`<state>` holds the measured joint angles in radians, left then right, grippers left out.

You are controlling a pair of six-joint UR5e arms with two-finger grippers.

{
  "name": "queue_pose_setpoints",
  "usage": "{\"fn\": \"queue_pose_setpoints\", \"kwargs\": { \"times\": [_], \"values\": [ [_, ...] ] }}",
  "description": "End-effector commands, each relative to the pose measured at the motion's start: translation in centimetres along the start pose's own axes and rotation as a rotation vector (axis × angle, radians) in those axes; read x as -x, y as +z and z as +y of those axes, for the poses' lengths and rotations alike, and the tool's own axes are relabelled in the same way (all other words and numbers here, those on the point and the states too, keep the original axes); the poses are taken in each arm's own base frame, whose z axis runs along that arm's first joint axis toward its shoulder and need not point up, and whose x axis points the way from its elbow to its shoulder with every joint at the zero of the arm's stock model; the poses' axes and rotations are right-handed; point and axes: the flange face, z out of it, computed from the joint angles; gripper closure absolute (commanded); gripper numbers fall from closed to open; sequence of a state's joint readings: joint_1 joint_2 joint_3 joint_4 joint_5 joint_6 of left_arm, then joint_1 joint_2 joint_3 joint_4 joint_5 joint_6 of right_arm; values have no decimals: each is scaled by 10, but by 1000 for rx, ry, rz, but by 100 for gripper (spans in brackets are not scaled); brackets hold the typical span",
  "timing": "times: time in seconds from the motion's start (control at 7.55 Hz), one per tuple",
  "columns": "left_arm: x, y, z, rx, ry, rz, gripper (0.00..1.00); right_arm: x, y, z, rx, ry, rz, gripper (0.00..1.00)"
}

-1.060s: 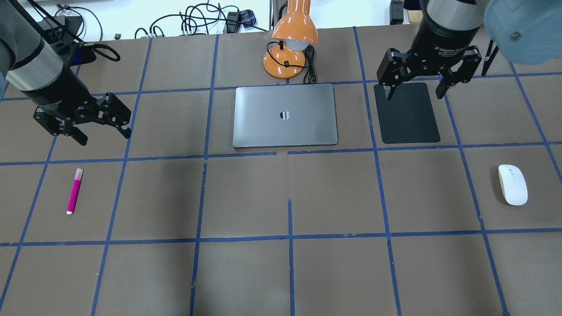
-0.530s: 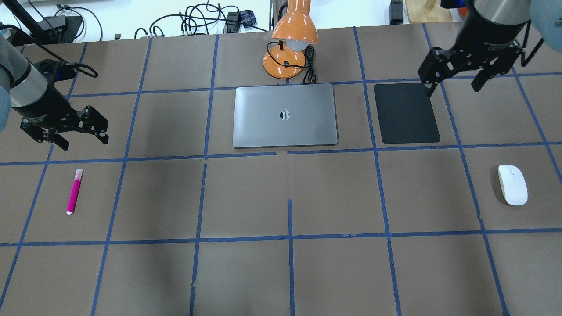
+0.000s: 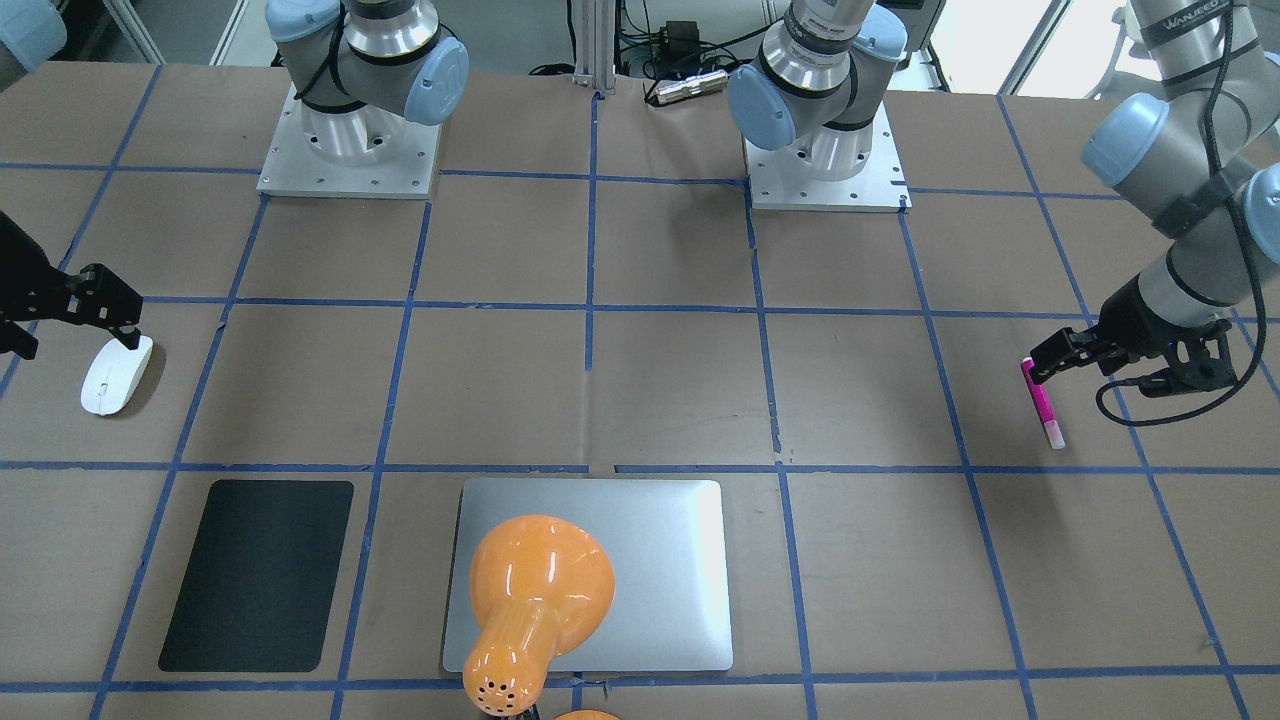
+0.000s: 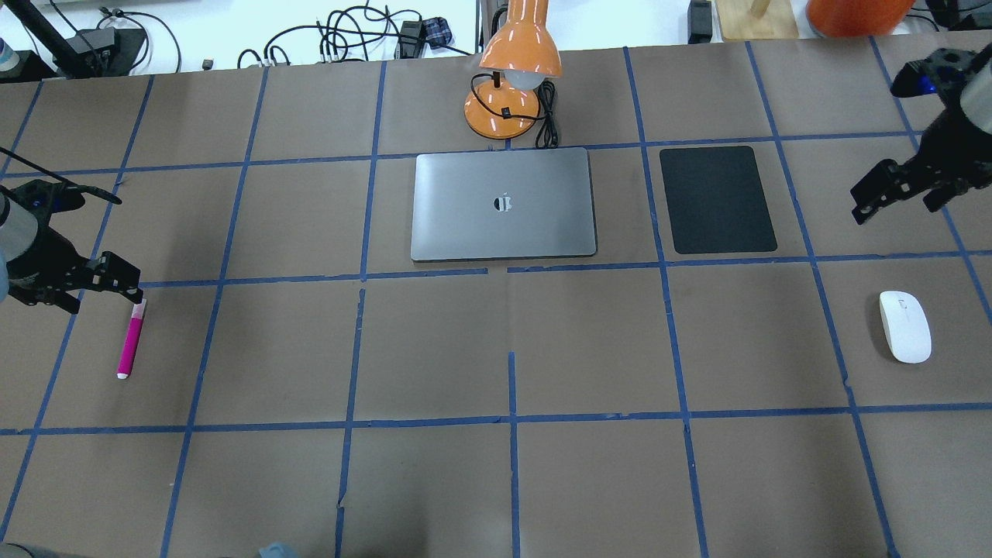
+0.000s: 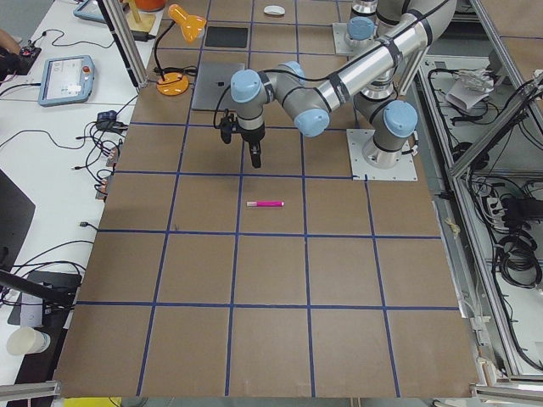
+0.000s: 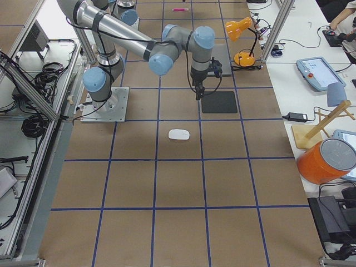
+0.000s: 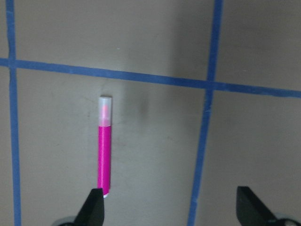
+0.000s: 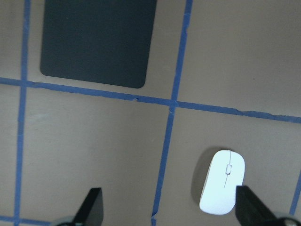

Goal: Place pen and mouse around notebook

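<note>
The magenta pen (image 4: 131,339) lies flat at the table's left, its pale cap end pointing toward the back. My left gripper (image 4: 105,299) hangs open and empty above the pen. In the left wrist view the pen (image 7: 104,153) lines up with one fingertip (image 7: 95,203), left of the gap. The white mouse (image 4: 904,326) rests at the far right. My right gripper (image 4: 897,200) is open and empty above the table behind it, and the mouse (image 8: 223,181) sits toward one fingertip (image 8: 248,202). The silver notebook (image 4: 504,203) lies closed at the back centre.
A matte black pad (image 4: 717,199) lies to the right of the notebook. An orange desk lamp (image 4: 511,70) with a black cord stands behind the notebook. Cables run along the back edge. Blue tape lines grid the brown table.
Both arms swung outward and toward the front. The left gripper came down over the pen, and the right gripper left the black pad for the right edge. Pen and mouse have not moved.
</note>
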<state>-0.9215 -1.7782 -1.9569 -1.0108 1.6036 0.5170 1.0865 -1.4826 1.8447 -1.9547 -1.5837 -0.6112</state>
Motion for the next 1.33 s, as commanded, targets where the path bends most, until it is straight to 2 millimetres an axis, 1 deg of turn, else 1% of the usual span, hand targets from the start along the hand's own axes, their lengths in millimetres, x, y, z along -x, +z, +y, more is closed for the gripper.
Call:
{"fn": "queue_pose_setpoints", "kwargs": {
  "times": [0.0,0.13,0.27,0.4,0.53,0.66,0.93,1.06,1.19],
  "values": [
    [15,39,-7,-19,16,-10,0,-50,68,22,14,54,-5,0],
    [15,52,-7,-2,17,-1,0,-69,89,29,48,60,-27,0],
    [16,60,-10,-6,17,-2,0,-71,111,38,87,59,-55,0],
    [18,70,-14,-10,18,-8,4,-73,123,45,97,69,-66,0],
    [18,78,-14,3,20,2,4,-78,133,45,104,72,-52,0],
    [18,80,-15,5,20,3,32,-84,142,47,141,70,-16,0],
    [19,86,-16,17,21,6,31,-86,156,46,157,75,-19,0],
    [21,84,-18,13,22,2,31,-85,158,47,162,75,-24,0],
    [21,84,-19,10,31,4,37,-83,162,50,170,77,-31,0]
  ]
}}
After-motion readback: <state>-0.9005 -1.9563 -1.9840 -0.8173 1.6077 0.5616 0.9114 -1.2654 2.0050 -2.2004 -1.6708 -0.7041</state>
